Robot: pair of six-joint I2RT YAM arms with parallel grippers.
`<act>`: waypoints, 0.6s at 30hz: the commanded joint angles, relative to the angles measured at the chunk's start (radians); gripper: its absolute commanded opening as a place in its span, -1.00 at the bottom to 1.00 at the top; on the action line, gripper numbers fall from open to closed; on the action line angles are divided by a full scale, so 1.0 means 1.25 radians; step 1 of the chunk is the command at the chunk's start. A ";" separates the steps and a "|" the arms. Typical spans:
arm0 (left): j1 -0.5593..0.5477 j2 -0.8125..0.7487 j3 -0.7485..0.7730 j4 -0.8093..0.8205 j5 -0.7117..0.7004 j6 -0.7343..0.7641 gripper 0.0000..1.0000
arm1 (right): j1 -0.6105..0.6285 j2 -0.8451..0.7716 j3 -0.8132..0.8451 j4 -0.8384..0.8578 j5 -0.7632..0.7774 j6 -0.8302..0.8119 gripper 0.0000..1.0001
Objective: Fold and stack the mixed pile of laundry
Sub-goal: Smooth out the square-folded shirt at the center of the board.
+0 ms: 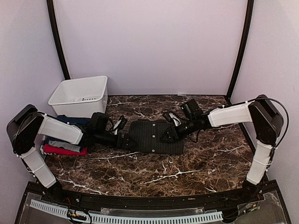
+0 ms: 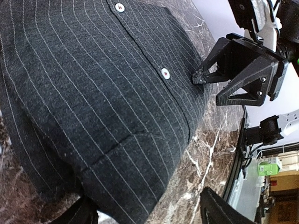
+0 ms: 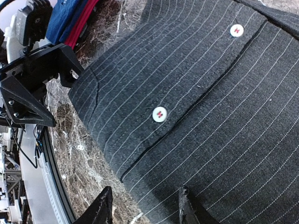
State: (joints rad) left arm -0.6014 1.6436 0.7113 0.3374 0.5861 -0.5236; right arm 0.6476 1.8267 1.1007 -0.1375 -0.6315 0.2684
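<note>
Far left on the worktop, a white bin, and just near of it a navy blue T-shirt stacked with a red T-shirt. Mid-worktop, left gripper spread at the left edge of the folded pinstriped shirt; right gripper part open over its right half, pinching nothing.

One pinstriped shirt, one bin, two grippers
</note>
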 commanded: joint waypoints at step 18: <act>0.038 0.140 0.031 -0.186 -0.083 0.004 -0.78 | -0.078 -0.218 -0.144 0.042 0.051 0.115 -0.13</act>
State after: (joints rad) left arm -0.5838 1.7985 0.7395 0.2985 0.5514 -0.5648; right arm 0.6281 1.6917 0.9825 -0.1116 -0.6205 0.3374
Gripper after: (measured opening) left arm 0.075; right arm 0.454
